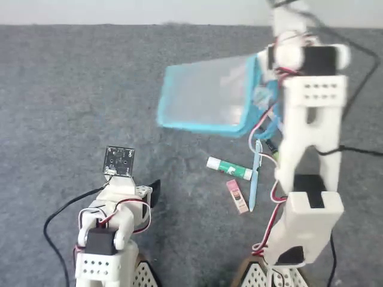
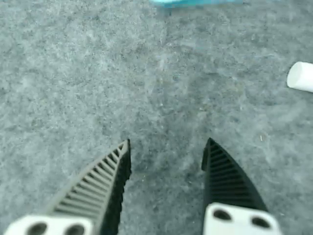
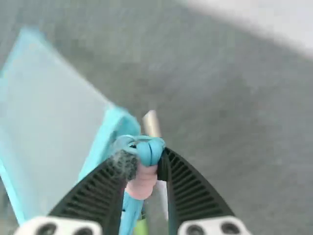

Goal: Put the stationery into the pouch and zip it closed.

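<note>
light: bright, even, diffuse — from above | shadows: soft, faint under pouch (image 1: 206, 98) and beside left pincer (image 2: 168, 142) on counter (image 1: 60, 89) | glare: pale strip (image 1: 119, 11) beyond counter washed out

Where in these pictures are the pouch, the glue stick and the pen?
pouch (image 1: 203, 95), high view, middle of its clear side panel.
glue stick (image 1: 230, 168), high view, middle of its white and green barrel.
pen (image 1: 255, 176), high view, middle of its pale blue shaft.

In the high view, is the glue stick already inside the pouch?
No, the glue stick lies on the grey mat beside the blue pen, apart from the raised pouch.
</note>
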